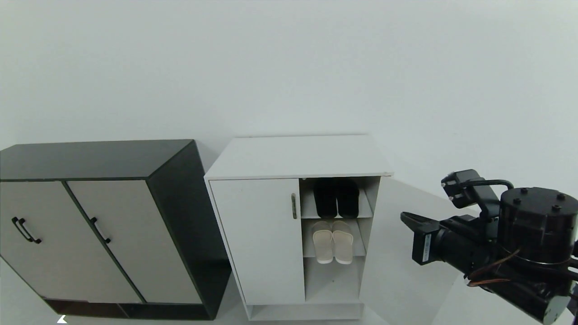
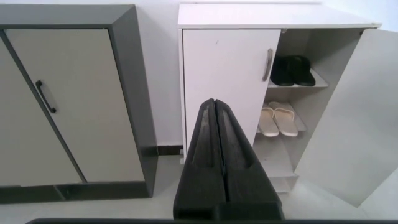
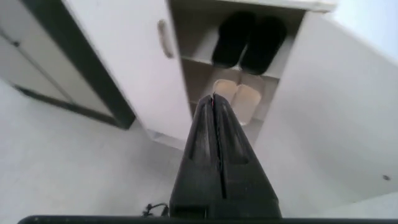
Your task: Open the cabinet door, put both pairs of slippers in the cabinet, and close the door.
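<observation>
The white cabinet (image 1: 293, 155) stands with its right door (image 1: 402, 280) swung wide open and its left door (image 1: 257, 239) closed. A black pair of slippers (image 1: 336, 196) sits on the top shelf, and a beige pair (image 1: 333, 241) on the shelf below. My right gripper (image 1: 405, 218) hangs shut and empty to the right of the cabinet, in front of the open door. In the right wrist view the right gripper (image 3: 213, 98) points at the beige slippers (image 3: 249, 99) from a distance. My left gripper (image 2: 214, 101) is shut and empty, well back from the white cabinet (image 2: 230, 68).
A black cabinet (image 1: 176, 216) with two grey doors and black handles stands close to the left of the white one. A plain wall runs behind both. Bare floor lies in front of the cabinets.
</observation>
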Available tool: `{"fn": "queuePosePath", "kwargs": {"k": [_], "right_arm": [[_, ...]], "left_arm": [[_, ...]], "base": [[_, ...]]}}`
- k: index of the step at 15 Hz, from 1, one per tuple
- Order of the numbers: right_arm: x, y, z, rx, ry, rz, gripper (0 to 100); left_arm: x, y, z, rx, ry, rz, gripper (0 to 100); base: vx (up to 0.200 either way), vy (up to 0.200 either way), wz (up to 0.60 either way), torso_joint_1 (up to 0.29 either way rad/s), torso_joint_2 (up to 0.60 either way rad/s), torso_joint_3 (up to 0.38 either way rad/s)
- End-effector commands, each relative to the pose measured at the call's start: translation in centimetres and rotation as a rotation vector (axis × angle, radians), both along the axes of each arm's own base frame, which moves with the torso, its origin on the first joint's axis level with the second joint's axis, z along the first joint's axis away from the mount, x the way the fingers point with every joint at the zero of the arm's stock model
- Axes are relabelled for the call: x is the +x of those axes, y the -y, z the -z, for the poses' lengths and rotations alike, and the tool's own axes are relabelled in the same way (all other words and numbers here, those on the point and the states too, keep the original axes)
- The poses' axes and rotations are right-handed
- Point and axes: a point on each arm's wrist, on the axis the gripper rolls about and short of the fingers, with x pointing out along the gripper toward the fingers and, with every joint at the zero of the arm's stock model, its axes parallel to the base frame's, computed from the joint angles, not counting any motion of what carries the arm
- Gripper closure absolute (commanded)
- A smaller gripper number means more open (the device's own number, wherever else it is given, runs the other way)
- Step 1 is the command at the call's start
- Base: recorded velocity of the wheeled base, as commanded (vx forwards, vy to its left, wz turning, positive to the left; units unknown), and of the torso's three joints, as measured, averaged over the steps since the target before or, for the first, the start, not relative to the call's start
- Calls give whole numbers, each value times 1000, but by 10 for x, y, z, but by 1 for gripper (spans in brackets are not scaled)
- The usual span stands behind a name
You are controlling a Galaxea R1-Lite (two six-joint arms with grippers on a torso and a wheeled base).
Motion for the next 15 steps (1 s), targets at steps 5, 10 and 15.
{"fn": "queuePosePath", "kwargs": {"k": [5,10,15], "right_arm": [[51,76,6,-62,-17,235,100],[83,126,20,-84,-63,339,100],[108,164,38,-87,-115,419,100]], "left_arm": [[0,0,0,-1,0,0,100],[0,0,0,-2,0,0,100],[0,0,0,-1,0,0,100]], "base": [[0,0,0,0,0,0],[0,0,0,0,0,0],[0,0,0,0,0,0]]}}
